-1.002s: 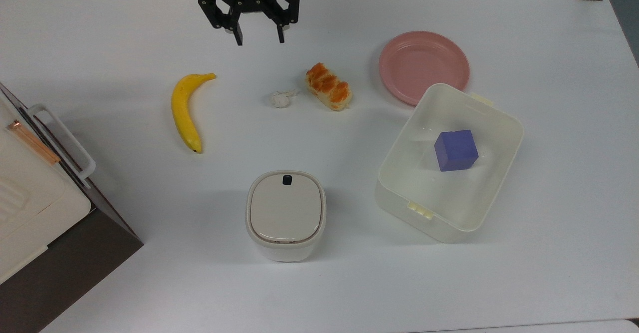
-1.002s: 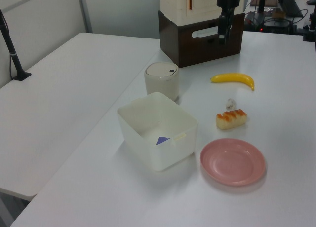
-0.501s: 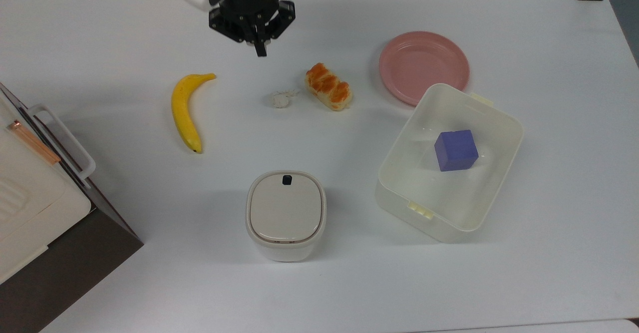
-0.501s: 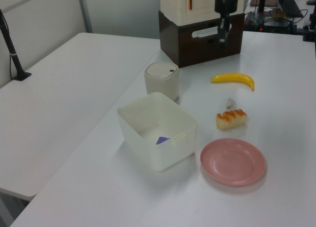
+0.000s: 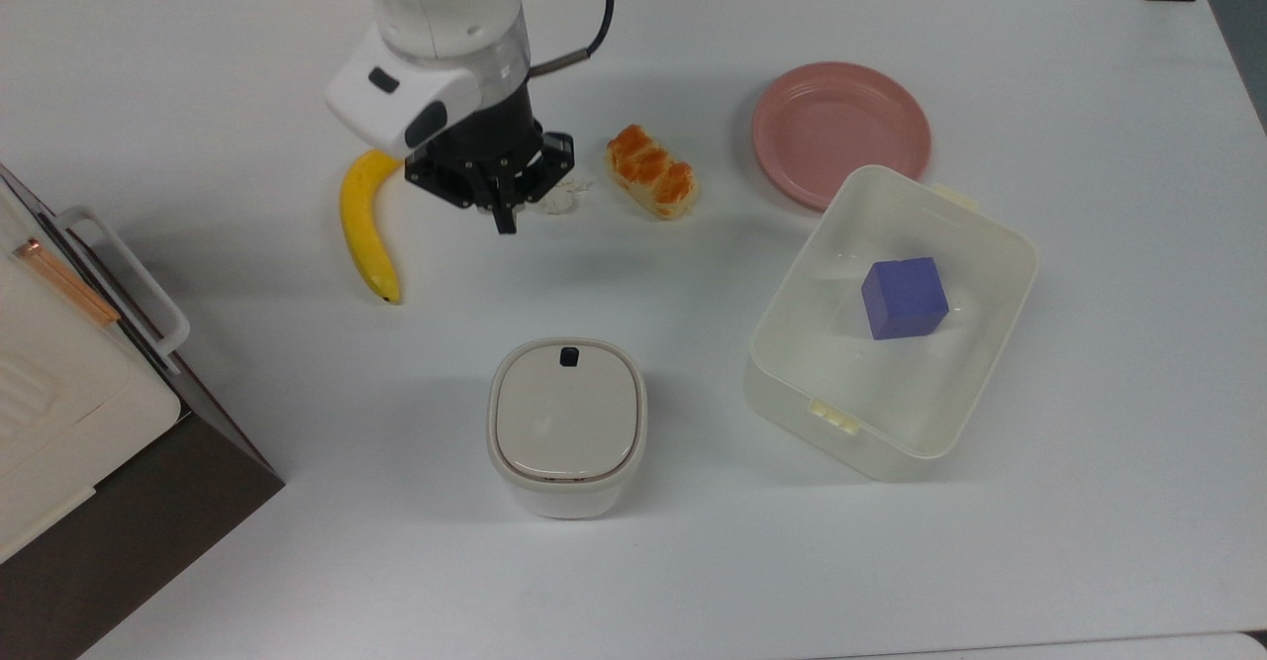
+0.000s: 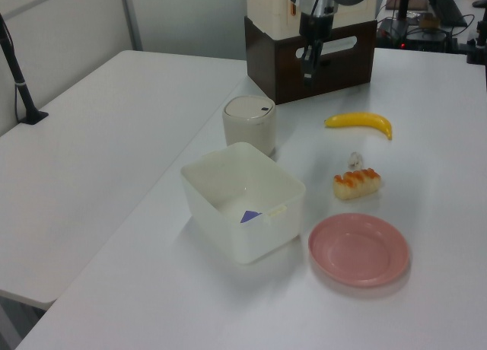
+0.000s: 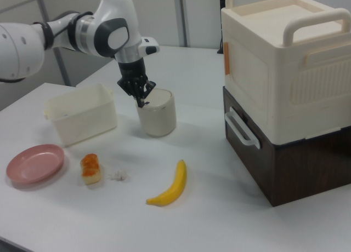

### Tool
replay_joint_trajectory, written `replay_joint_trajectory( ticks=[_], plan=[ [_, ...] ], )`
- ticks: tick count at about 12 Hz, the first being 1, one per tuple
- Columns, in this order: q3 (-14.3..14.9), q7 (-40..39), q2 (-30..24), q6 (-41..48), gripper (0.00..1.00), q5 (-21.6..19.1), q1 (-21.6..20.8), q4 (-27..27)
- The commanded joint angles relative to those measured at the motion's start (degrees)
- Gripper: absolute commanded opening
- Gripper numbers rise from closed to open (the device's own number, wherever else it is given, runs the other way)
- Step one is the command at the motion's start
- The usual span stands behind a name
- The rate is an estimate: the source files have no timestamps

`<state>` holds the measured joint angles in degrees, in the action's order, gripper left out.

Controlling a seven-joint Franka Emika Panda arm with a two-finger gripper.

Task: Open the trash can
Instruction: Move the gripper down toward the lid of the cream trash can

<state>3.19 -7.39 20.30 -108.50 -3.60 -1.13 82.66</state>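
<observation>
Since the coming move turns on one relation, we set it out line by line.

Gripper: we see its two fingers pressed together into a single point, pinching nothing, aimed down at the table.

Trash can: from the fingertips it lies toward the bottom edge of the top view and a little to the top view's right, well apart, upright, its lid down.

Button: we find the small dark button on the rim side nearest the gripper, so it is the first part of the can the fingertips would reach.

Height: in the right view the gripper hangs above the level of the lid, touching nothing.

Bearing: we judge the move to be a short travel toward the can and then a descent onto the button.

Axis: the can is a rounded square with no long axis; what counts is the button side, which faces the fingertips.

Neighbours: the banana lies just to the top view's left of the fingertips, the crumpled white scrap just to the top view's right, the bread roll beyond it; none stands between the gripper and the can.

Tub: with its purple cube, it sits to the top view's right of the can, off the line.
</observation>
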Motion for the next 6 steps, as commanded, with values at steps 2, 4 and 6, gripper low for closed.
replay_joint_trajectory(
  ticks=[2,4,6],
  plan=[
    [0.51,-0.61,10.35,-0.22,0.0,1.4,-0.54,-11.54],
    [0.59,-0.78,12.39,-2.75,0.0,1.4,-0.63,-13.05],
    [0.42,-0.78,12.48,-7.32,0.0,1.31,-0.8,-13.05]
  ],
)
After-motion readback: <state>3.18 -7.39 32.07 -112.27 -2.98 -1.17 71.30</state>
